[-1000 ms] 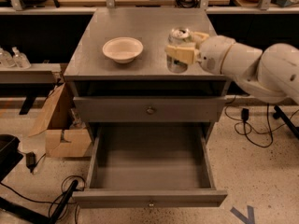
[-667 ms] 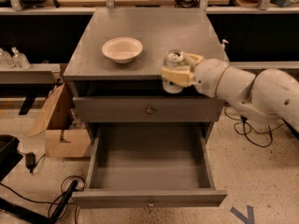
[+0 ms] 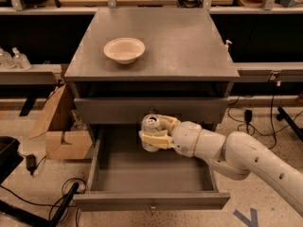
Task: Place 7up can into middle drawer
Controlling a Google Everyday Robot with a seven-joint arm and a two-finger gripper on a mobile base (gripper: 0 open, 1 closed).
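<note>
My gripper (image 3: 154, 132) is shut on the 7up can (image 3: 150, 132), a slim whitish-silver can with a silver top, held upright. It hangs over the back part of the open middle drawer (image 3: 151, 171), just in front of the upper drawer front. The cream fingers (image 3: 156, 139) wrap the can's body. The drawer is pulled fully out, with a plain grey floor and a front panel with a small knob (image 3: 152, 206). The white arm reaches in from the right.
A cream round bowl (image 3: 124, 49) sits on the grey cabinet top (image 3: 189, 46). The shut upper drawer front (image 3: 118, 110) is above the can. A cardboard box (image 3: 59, 131) stands on the floor at the left. Cables lie on the floor.
My gripper has carried the can down and left from the cabinet top's right edge, past the upper drawer front, to a spot over the open middle drawer.
</note>
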